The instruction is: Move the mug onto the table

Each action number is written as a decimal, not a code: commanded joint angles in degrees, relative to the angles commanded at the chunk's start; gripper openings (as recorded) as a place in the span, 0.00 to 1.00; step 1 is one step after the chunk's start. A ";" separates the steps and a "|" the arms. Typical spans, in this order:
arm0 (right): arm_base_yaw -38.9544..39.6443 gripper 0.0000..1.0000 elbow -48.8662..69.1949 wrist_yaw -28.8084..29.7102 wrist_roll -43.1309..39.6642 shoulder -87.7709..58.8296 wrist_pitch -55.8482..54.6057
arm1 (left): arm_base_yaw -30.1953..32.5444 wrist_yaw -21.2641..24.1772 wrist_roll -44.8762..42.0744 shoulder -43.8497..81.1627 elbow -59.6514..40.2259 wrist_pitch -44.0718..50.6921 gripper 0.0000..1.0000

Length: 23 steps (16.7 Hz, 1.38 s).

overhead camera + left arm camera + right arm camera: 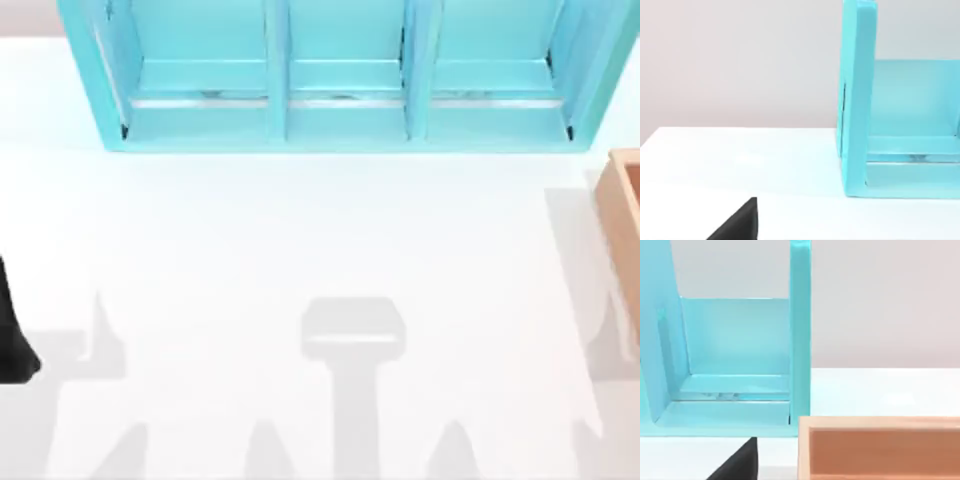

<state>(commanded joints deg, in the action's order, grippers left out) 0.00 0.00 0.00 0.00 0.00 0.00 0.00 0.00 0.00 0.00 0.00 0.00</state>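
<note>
We find the left arm at the left edge of the table. How far the left gripper or the right gripper is open, we cannot tell. Bare table lies ahead of the left gripper up to the turquoise shelf unit. A wooden box stands just ahead of the right gripper, near the shelf's end wall. We cannot tell where the mug is.

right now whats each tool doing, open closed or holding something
Left tool: a dark tip shows low in the left wrist view; open or closed cannot be told.
Right tool: a dark tip near the wooden box; cannot be told.
</note>
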 joint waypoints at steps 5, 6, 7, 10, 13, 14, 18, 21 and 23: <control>-1.10 1.00 3.59 0.07 -0.98 -3.60 3.26 | 0.00 0.00 0.00 0.00 0.00 0.00 1.00; -1.76 1.00 6.00 0.08 -1.61 -6.03 5.32 | 0.00 0.00 0.00 0.00 0.00 0.00 1.00; -2.54 1.00 8.95 0.09 -2.35 -9.06 7.78 | 0.00 0.00 0.00 0.00 0.00 0.00 1.00; -5.41 1.00 20.28 0.05 -5.13 -21.82 17.12 | 0.00 0.00 0.00 0.00 0.00 0.00 1.00; -8.81 1.00 33.63 -0.01 -8.37 -39.10 28.46 | 0.00 0.00 0.00 0.00 0.00 0.00 1.00; -10.00 1.00 38.20 -0.02 -9.50 -45.21 32.48 | 0.00 0.00 0.00 0.00 0.00 0.00 1.00; -14.75 1.00 55.77 -0.04 -13.96 -67.80 48.33 | 0.00 0.00 0.00 0.00 0.00 0.00 1.00; -17.90 1.00 67.68 -0.01 -16.96 -81.81 58.67 | 0.00 0.00 0.00 0.00 0.00 0.00 1.00; -19.63 1.00 74.55 -0.03 -18.67 -89.87 64.26 | 0.00 0.00 0.00 0.00 0.00 0.00 1.00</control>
<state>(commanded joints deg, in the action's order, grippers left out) -19.63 74.55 -0.03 -18.67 -89.87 64.26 0.00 0.00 0.00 0.00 0.00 0.00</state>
